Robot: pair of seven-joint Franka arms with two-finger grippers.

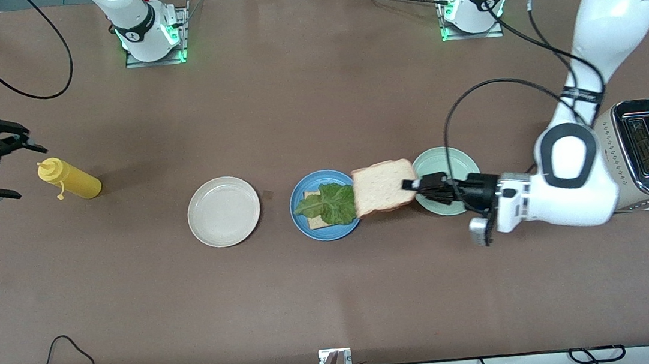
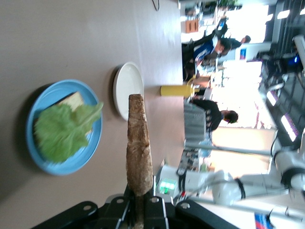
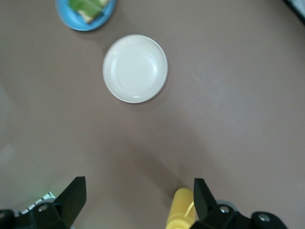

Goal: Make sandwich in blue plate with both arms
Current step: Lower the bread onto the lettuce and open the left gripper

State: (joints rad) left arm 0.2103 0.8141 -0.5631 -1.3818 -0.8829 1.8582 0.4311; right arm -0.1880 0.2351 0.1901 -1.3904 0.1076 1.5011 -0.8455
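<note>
The left tool (image 1: 412, 185) is gripping the top bread slice (image 1: 384, 186) by one edge, its fingers pinched tight on the crust, and is carrying it in the air over the gap where the blue plate (image 1: 305, 223) and the mint-green plate (image 1: 455, 162) sit side by side; in the front view the slice is overlapping the blue plate's rim on the side toward the left arm's end of the surface. In the left wrist view the slice (image 2: 139, 145) is showing edge-on, rising out of the closed fingers, with the blue plate (image 2: 43, 160) below it. On that plate the bottom bread slice (image 1: 315, 221) is lying flat with the lettuce leaf (image 1: 330, 204) spread on top, so the sandwich is lacking only its upper slice, and the step in hand is judged to be the capping one. The next move is calling for the left arm to bring the slice squarely over the lettuce, level it, lower it until it is resting on the leaf, and only then let go; released while this far off centre, the slice could be tipping over the plate's rim. The right tool (image 1: 0, 171) is waiting with its fingers spread wide and holding nothing, above the right arm's end of the surface, close to the yellow squeeze bottle (image 1: 71, 179) standing there. The cream-white plate (image 1: 223, 211) is sitting between the bottle and the blue plate, with nothing on it.
</note>
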